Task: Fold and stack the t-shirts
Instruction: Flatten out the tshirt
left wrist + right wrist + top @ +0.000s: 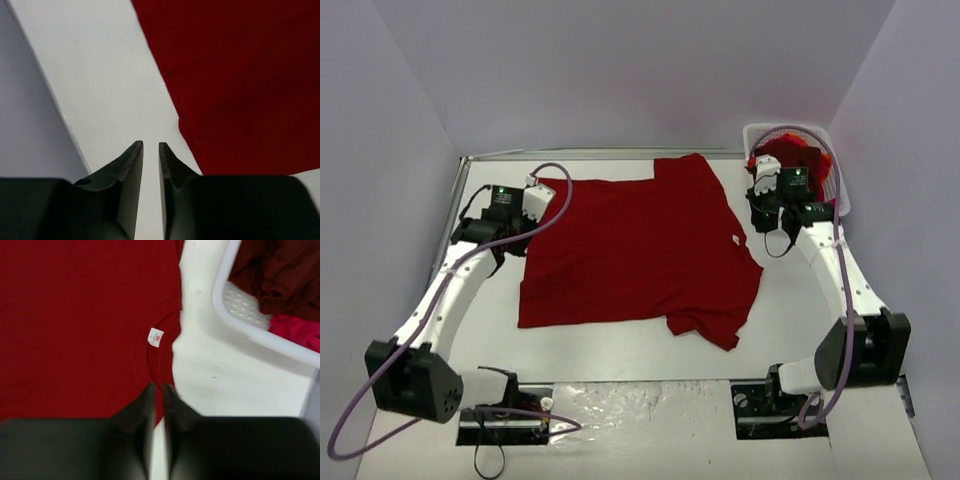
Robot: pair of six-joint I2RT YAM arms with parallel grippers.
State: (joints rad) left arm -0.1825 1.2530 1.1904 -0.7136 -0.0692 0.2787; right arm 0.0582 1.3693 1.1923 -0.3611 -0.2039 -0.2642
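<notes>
Fingers point(129, 172) of the left gripper point(150, 145) stand slightly apart, a narrow gap between them with only bare worktop point(620, 355) showing through it (nothing is pinched there). That gripper sits toward the far left corner of the worktop, just beside the hem edge of a dark red t-shirt point(630, 250), and the wrist view shows the cloth's border just to the right of the fingertips, not between them.

The t-shirt lies spread flat across the middle of the worktop, hem toward the left edge and neck toward the right edge. One sleeve points to the far edge and the other, somewhat rumpled, to the near edge. Its collar point(142, 352) faces up, with a small white label point(156, 337) inside it.

At the collar's rim is the right gripper point(158, 386), its fingers drawn almost together with only a thin slit left. That slit holds no bit of the collar.

Farther right, in the far right corner, stands a white mesh basket point(250, 330). It holds more t-shirts, a crumpled dark red one point(285, 275) and a brighter pinkish-red one point(300, 332) beside it.
</notes>
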